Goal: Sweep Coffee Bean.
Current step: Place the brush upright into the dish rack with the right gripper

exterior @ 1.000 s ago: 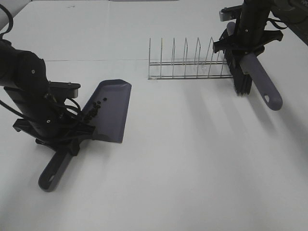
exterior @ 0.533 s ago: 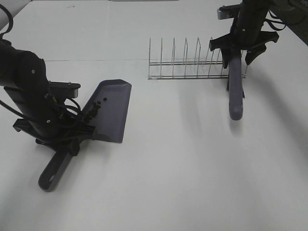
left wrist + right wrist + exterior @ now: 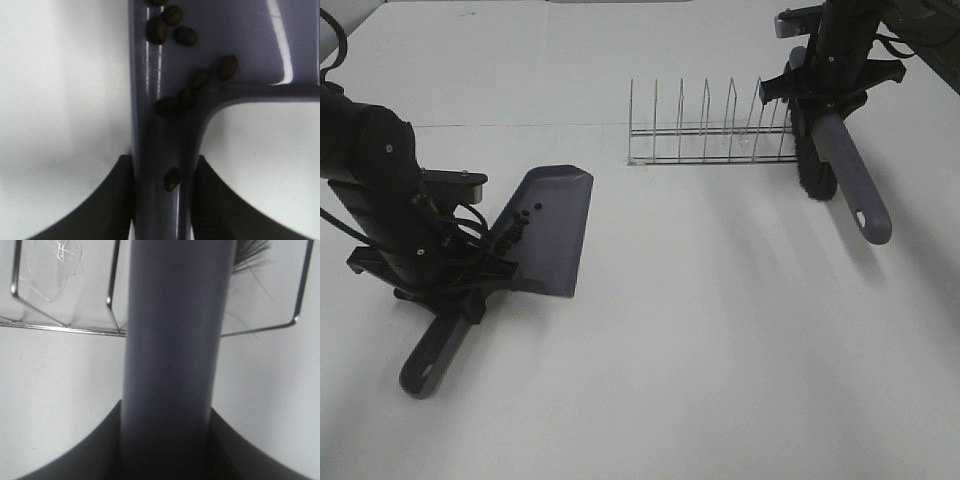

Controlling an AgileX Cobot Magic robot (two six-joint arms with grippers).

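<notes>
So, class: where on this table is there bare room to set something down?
Bare table lies between the dustpan and the brush, in front of the wire rack. Crowded: the rack's right end, where the right claw holds the brush.

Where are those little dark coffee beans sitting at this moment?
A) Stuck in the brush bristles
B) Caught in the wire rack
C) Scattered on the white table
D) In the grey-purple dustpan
D: the coffee beans lie on the dustpan, clustered where its tray narrows into the handle.
</notes>
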